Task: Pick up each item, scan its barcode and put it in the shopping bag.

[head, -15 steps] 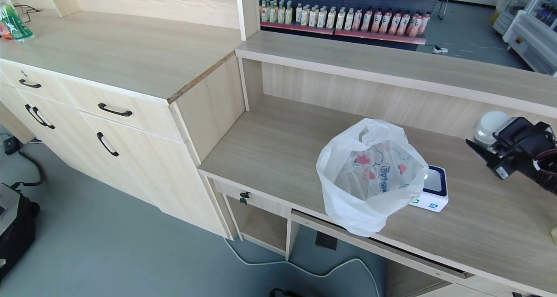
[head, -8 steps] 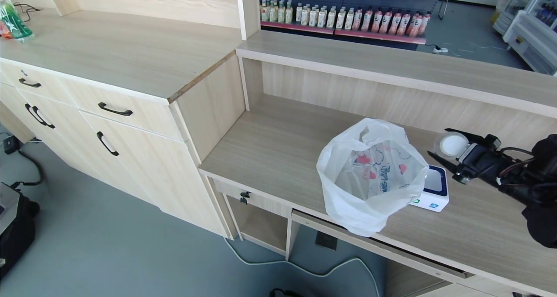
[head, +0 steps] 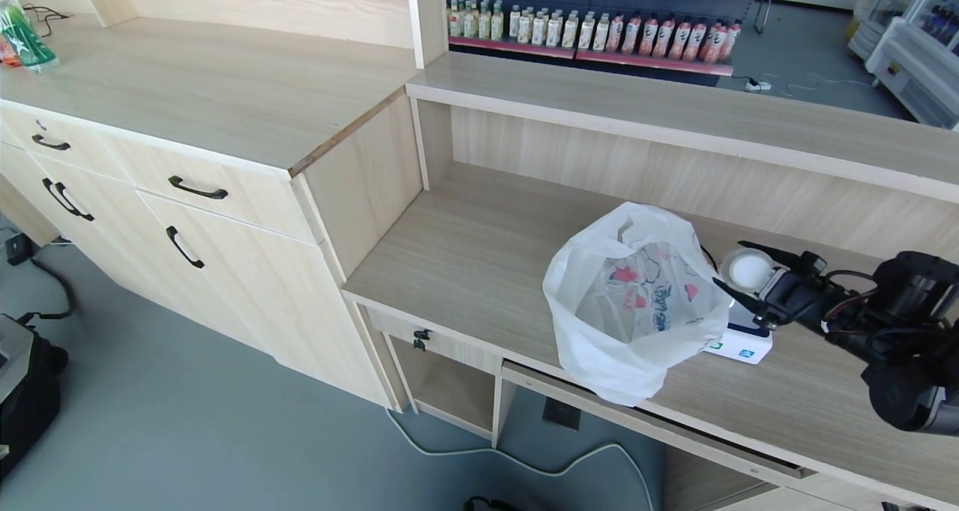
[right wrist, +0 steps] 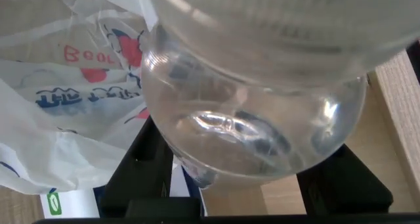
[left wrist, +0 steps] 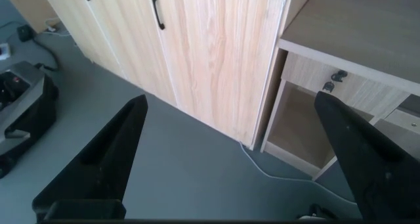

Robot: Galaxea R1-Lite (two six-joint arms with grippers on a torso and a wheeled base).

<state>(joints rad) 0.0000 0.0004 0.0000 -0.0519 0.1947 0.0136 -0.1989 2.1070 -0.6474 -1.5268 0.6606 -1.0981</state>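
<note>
A white plastic shopping bag (head: 637, 301) stands open on the lower counter, with print on it. Just to its right lies a white and blue barcode scanner (head: 743, 345). My right gripper (head: 730, 264) is shut on a clear round jar (head: 747, 270) with a white lid, held upright just above the scanner and against the bag's right rim. In the right wrist view the jar (right wrist: 256, 106) sits between the dark fingers (right wrist: 141, 178), with the bag (right wrist: 65, 119) beyond it. My left gripper (left wrist: 231, 98) hangs open over the grey floor beside the cabinet.
A raised ledge (head: 674, 114) runs behind the lower counter (head: 479, 256). A taller cabinet (head: 210, 106) with drawers stands to the left, and a green bottle (head: 22, 35) rests at its far end. A cable (head: 509, 455) lies on the floor below.
My right arm has carried the jar left and down, from the counter's right end to just above the scanner by the bag.
</note>
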